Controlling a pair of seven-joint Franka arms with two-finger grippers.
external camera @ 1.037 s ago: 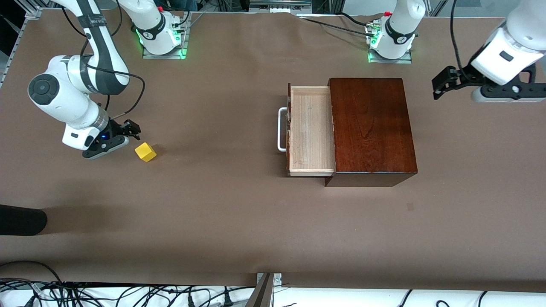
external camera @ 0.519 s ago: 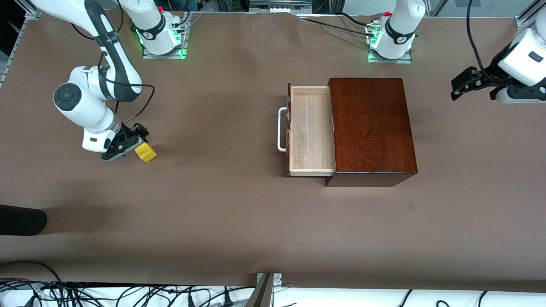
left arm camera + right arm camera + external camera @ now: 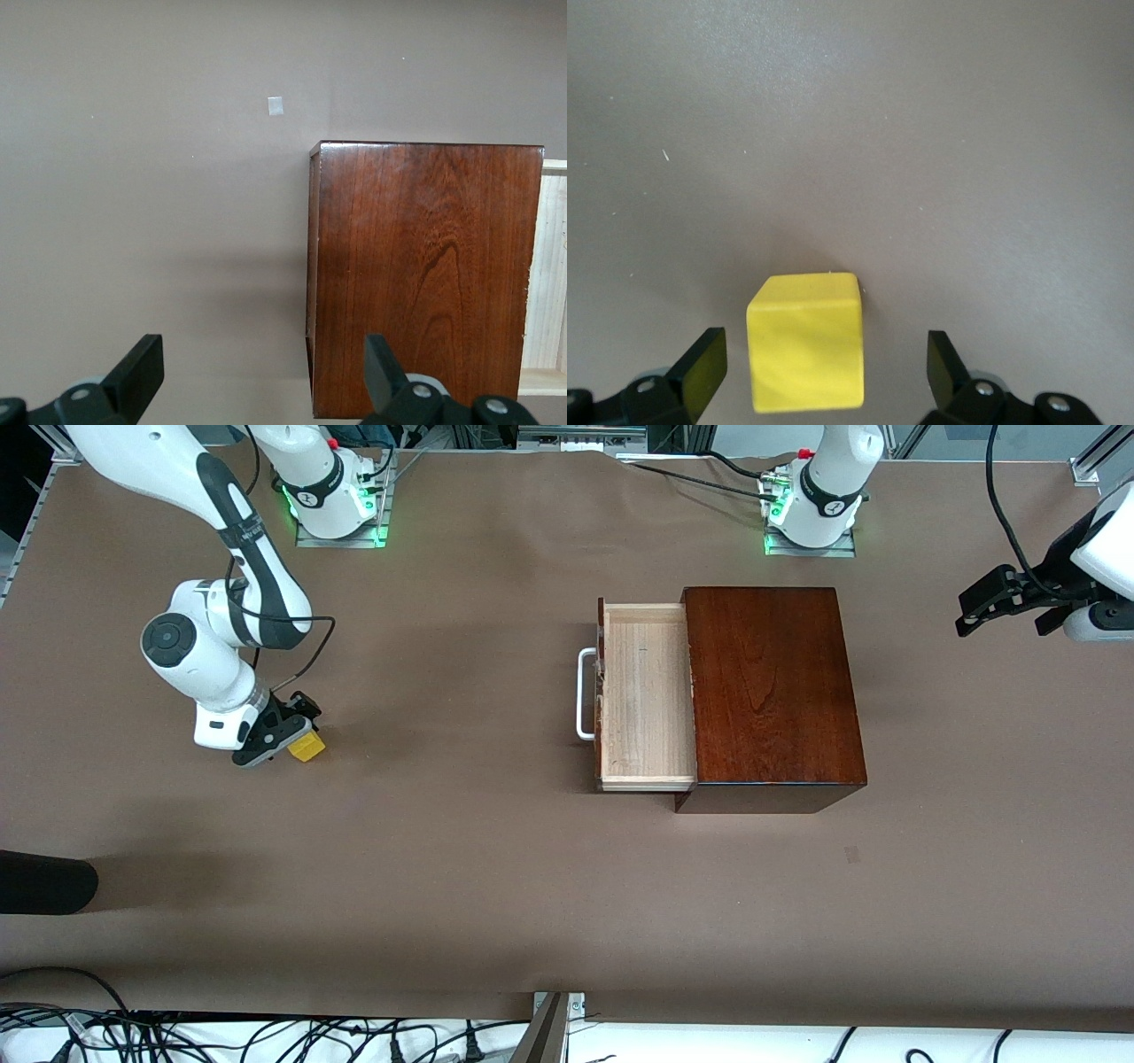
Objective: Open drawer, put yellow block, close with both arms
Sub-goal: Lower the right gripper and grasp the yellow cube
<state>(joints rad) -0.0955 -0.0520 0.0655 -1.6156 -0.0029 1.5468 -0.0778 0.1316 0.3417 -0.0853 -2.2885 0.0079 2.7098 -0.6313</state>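
Note:
The drawer (image 3: 645,691) stands pulled out of the reddish-brown box (image 3: 772,691), its pale tray bare and its white handle (image 3: 585,693) facing the right arm's end of the table. The yellow block (image 3: 309,748) lies on the table toward that end. My right gripper (image 3: 288,733) is low over it and open; in the right wrist view the yellow block (image 3: 806,341) sits between the fingers of the right gripper (image 3: 824,367), with a gap on each side. My left gripper (image 3: 976,607) hangs open and holding nothing over the table's left-arm end; the left wrist view looks past the left gripper (image 3: 263,367) at the box (image 3: 425,274).
A black object (image 3: 44,881) juts in at the right arm's end, nearer the front camera. A small mark (image 3: 851,855) is on the brown cover, nearer the camera than the box. Cables run along the front edge. Both green-lit bases (image 3: 337,509) (image 3: 811,514) stand along the farthest edge.
The right gripper has come down over the yellow block. The left arm has drawn away from the box toward its end of the table.

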